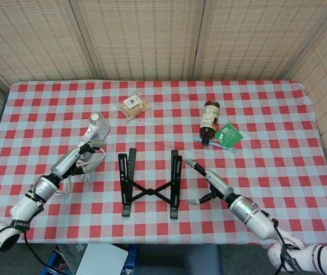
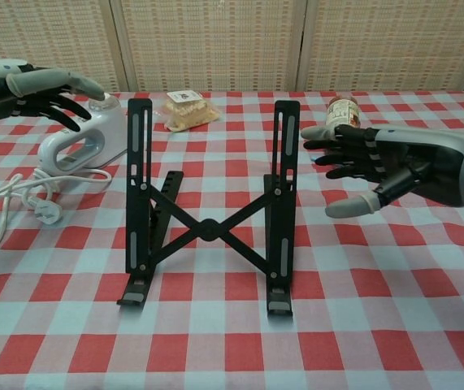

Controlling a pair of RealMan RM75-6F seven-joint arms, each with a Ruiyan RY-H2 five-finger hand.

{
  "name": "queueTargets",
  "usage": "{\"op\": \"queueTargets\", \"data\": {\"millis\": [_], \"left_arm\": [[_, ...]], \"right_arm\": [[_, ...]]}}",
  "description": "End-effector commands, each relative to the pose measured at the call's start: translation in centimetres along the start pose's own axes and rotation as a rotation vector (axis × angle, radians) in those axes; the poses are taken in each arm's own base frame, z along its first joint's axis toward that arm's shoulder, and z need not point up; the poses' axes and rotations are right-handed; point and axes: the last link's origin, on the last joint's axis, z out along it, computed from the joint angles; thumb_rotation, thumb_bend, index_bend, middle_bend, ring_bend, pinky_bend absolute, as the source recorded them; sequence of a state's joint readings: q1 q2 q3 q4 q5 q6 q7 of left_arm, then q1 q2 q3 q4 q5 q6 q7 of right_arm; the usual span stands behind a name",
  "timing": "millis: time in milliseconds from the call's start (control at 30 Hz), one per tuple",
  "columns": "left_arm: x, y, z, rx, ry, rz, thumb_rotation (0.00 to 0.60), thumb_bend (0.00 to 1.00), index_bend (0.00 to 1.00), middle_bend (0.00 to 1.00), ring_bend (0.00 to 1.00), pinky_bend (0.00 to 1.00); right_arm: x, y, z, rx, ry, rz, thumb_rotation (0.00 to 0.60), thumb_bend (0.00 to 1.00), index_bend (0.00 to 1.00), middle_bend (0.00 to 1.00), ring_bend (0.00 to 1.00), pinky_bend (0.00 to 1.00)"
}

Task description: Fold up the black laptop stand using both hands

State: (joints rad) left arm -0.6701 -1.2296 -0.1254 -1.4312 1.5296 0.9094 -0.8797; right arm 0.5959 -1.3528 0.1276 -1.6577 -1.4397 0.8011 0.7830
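I am at the approach step: the black laptop stand (image 2: 209,213) sits spread open on the checked tabletop (image 2: 394,325), unfolded and untouched. My right hand (image 2: 378,166) hovers just beside the stand's right rail, fingers spread and holding nothing, while my left hand (image 2: 41,88) hangs well off the stand's left rail, above the white corded appliance (image 2: 81,138), likewise open and empty. Next, I judge, each hand must reach its rail so I can press the two together.
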Motion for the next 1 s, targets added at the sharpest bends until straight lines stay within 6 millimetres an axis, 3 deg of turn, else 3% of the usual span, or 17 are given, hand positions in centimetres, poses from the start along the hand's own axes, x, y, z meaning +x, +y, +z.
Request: {"op": "queueTargets", "data": {"millis": [33, 333, 633, 1000], "left_arm": [[-0.2, 0.0, 0.6, 0.006, -0.011, -0.034, 0.225, 0.21, 0.19, 0.15, 0.21, 0.23], [-0.4, 0.2, 1.8, 0.014, -0.053, -0.106, 0.226, 0.21, 0.20, 0.16, 0.22, 0.23], [-1.4, 0.6, 1.7, -0.004, -0.091, -0.164, 0.229, 0.21, 0.21, 0.18, 0.23, 0.24], [-1.9, 1.7, -0.7, -0.067, -0.159, -0.265, 0.261, 0.21, 0.34, 0.38, 0.40, 0.27]], "right_arm": [[-0.6, -0.4, 1.2, 0.011, -0.013, 0.023, 0.600, 0.00, 0.00, 0.00, 0.00, 0.00], [-2.6, -1.5, 3.2, 0.051, -0.049, 0.062, 0.600, 0.00, 0.00, 0.00, 0.00, 0.00], [-4.1, -2.3, 4.1, 0.087, -0.094, 0.071, 0.600, 0.00, 0.00, 0.00, 0.00, 0.00], [-3.7, -2.0, 2.6, 0.152, -0.119, 0.070, 0.600, 0.00, 0.00, 0.07, 0.00, 0.00]]}}
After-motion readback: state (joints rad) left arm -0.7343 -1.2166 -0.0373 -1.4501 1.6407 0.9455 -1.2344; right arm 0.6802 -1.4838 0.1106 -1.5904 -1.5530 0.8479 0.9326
